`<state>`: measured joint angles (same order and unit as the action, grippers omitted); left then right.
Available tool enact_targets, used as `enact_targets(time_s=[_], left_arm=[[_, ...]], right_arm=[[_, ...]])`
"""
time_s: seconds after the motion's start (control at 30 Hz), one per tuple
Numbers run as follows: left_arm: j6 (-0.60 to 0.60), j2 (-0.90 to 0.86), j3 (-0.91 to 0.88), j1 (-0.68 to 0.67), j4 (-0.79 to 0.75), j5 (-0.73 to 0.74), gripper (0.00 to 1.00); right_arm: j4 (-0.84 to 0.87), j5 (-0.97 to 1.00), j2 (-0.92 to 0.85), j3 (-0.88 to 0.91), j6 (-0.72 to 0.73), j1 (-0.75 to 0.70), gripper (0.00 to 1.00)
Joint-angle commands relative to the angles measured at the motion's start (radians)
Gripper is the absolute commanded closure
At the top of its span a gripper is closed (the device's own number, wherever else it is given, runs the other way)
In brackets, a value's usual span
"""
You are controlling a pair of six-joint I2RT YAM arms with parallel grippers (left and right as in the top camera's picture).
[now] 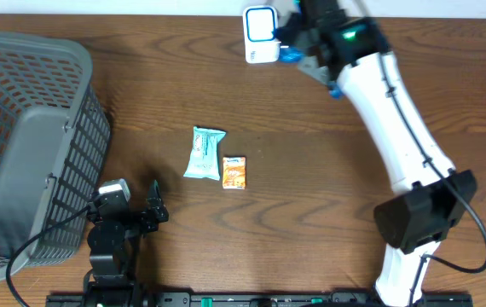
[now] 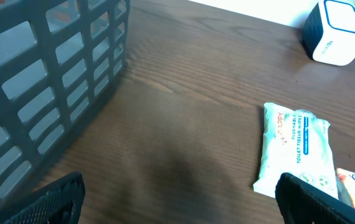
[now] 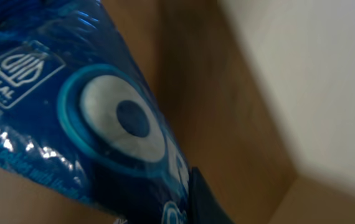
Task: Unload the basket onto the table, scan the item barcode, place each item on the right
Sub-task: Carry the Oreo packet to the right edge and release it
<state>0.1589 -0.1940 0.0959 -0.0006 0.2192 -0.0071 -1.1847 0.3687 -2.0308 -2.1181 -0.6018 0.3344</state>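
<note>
Gripping the blue packet [image 3: 103, 124] in closed fingers, the right end effector [image 1: 297, 49] holds it just beside the white scanner [image 1: 260, 36] lying ahead of its fingertips, the packet's length apparently pointing that way, while the wide-open left end effector [image 1: 136, 203] sits well apart, empty.

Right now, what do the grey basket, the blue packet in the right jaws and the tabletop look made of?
Grey lattice basket: moulded plastic, matt; uniform slats, rounded edges.
Glossy blue packet: likely thin plastic film; bright highlights, creases.
Brown tabletop: wood or wood-look laminate, satin; grain lines show, can't tell which.
</note>
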Motion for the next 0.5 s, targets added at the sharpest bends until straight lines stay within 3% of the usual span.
enact_targets(time_s=[0.0, 0.3, 0.47], left_arm=[[-0.009, 0.002, -0.027, 0.005, 0.006, -0.012, 0.02], [-0.009, 0.002, -0.027, 0.005, 0.006, -0.012, 0.02], [-0.008, 0.002, -0.027, 0.005, 0.006, -0.012, 0.02]], right_arm=[[-0.07, 0.016, -0.017, 0.005, 0.308, -0.145, 0.99], [-0.008, 0.078, -0.019, 0.158, 0.749, -0.566, 0.99], [0.141, 0.161, -0.019, 0.333, 0.808, -0.748, 0.99]])
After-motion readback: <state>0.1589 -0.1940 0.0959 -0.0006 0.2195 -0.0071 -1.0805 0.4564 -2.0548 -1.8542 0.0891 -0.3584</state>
